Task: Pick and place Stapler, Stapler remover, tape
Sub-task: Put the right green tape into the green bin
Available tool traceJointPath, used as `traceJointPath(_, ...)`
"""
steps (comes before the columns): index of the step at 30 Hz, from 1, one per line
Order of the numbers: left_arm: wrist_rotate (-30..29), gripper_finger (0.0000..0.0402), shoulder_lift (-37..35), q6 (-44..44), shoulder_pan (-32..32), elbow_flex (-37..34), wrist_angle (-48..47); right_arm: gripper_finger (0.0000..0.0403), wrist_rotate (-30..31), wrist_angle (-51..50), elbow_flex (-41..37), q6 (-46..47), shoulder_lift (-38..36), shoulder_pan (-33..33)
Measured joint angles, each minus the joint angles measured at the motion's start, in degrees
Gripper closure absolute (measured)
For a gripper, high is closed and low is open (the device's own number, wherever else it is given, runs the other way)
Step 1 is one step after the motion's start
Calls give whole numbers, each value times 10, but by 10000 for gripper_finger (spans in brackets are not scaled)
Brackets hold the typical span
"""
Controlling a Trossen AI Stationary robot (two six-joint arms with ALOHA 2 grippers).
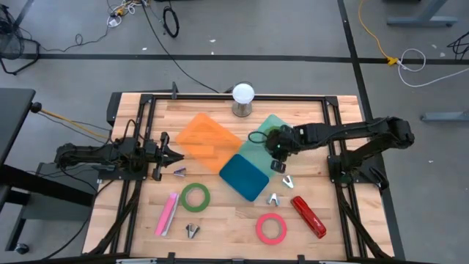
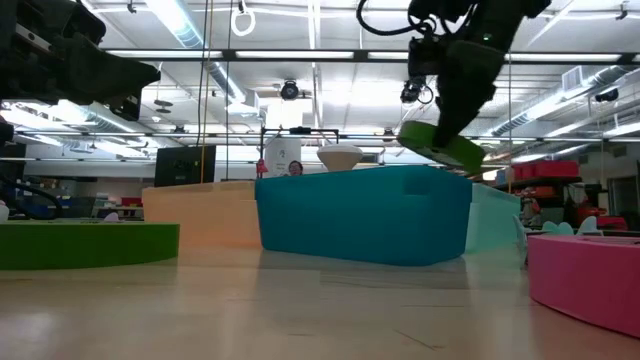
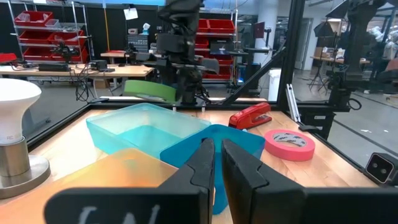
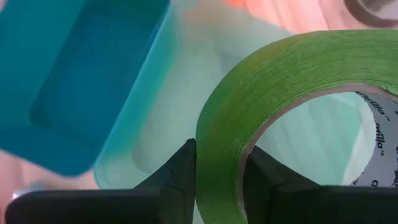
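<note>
My right gripper (image 1: 279,146) is shut on a green tape roll (image 4: 280,93), held in the air above the pale green bin (image 1: 270,126); the low view shows the roll (image 2: 440,146) tilted, just above the bins. A second green tape roll (image 1: 195,196), a pink tape roll (image 1: 271,228), a red stapler (image 1: 308,216), a pink stapler (image 1: 167,213) and several small staple removers (image 1: 288,181) lie flat on the table. My left gripper (image 1: 173,154) is shut and empty at the table's left, beside the orange bin (image 1: 209,141). My right gripper pinches the wall of the green roll (image 4: 219,163), one finger (image 4: 179,169) outside the ring and one finger (image 4: 268,175) inside its hole. The fingers lie across the band. The roll is lifted clear, tilted, over the pale green bin.
A dark teal bin (image 1: 244,177) stands between the orange and pale green bins. A white bulb-shaped object on a metal base (image 1: 242,100) stands at the table's far edge. A black frame (image 1: 150,103) rims the table. There is open wood along the near edge.
</note>
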Motion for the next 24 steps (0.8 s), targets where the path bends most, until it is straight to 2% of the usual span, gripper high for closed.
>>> traceJointPath(9, 0, 369, 0, 0, 0, 0, 0, 311, -23, 32, -13, 0, 0, -62)
traceJointPath(13, 0, 369, 0, 0, 0, 0, 0, 311, -48, 51, -38, 0, 0, -79)
traceJointPath(24, 0, 369, 0, 0, 0, 0, 0, 311, -67, 167, -125, 0, 0, -107)
